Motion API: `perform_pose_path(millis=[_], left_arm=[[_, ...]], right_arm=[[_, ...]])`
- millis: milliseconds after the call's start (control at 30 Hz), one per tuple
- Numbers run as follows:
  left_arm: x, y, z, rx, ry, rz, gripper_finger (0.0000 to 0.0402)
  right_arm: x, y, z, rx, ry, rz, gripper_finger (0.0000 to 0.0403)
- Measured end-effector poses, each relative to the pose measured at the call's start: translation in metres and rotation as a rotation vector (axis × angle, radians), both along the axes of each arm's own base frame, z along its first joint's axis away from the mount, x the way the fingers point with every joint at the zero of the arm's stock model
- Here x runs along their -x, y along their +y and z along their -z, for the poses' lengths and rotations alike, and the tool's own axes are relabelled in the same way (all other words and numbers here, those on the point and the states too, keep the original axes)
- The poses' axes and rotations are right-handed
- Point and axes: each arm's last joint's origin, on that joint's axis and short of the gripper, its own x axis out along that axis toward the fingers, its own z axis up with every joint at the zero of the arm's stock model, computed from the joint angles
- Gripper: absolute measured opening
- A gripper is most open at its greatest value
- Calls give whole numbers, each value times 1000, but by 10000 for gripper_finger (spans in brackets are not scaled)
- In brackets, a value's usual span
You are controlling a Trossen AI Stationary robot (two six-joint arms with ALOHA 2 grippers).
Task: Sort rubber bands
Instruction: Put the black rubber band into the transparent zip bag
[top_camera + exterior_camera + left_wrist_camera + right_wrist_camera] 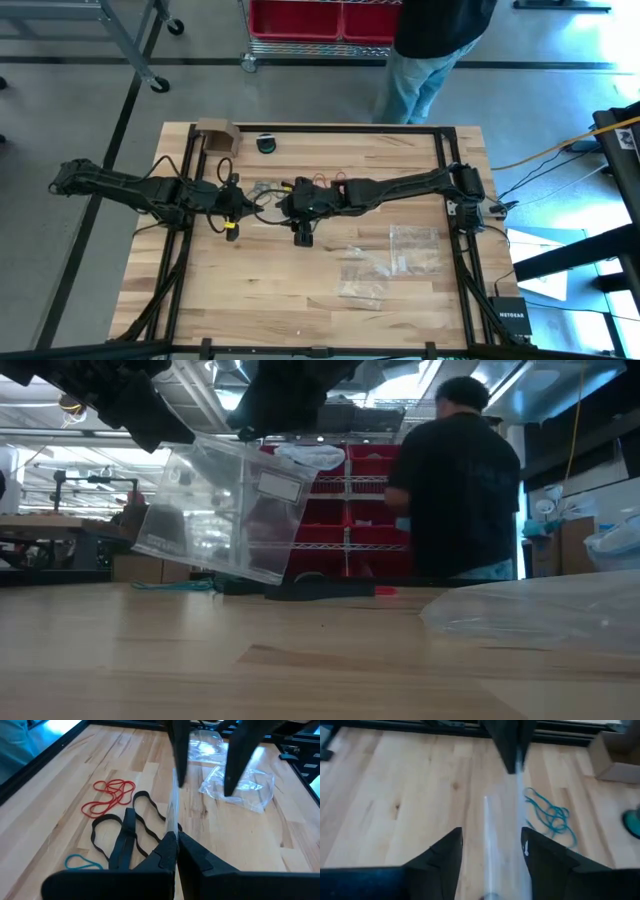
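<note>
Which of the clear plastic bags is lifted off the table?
The bag between the two grippers: the left gripper pinches its edge and it hangs tilted in the air. The other bags lie flat on the table.

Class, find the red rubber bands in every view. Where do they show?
High view: red rubber bands mid-table, toward the far edge.
Low view: probably the small red streak on the tabletop.
Left wrist view: beside the black bands.
Right wrist view: not in it.
Shared landmark: the raised clear bag.
</note>
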Motion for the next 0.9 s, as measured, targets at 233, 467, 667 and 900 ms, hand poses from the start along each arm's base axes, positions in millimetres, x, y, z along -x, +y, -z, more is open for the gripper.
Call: perform_pose_path(millis=[233,467,667,900], left_arm=[[0,0,0,0,0,0,0],[0,0,0,3,-1,-2,0],[0,0,0,3,-1,-2,0],[0,0,0,3,-1,-2,0]], right_arm=[[0,-1,3,44,18,10,187],[0,-1,1,40,10,6,184],[1,0,0,30,14,-6,183],[0,0,2,27,15,-9,183]])
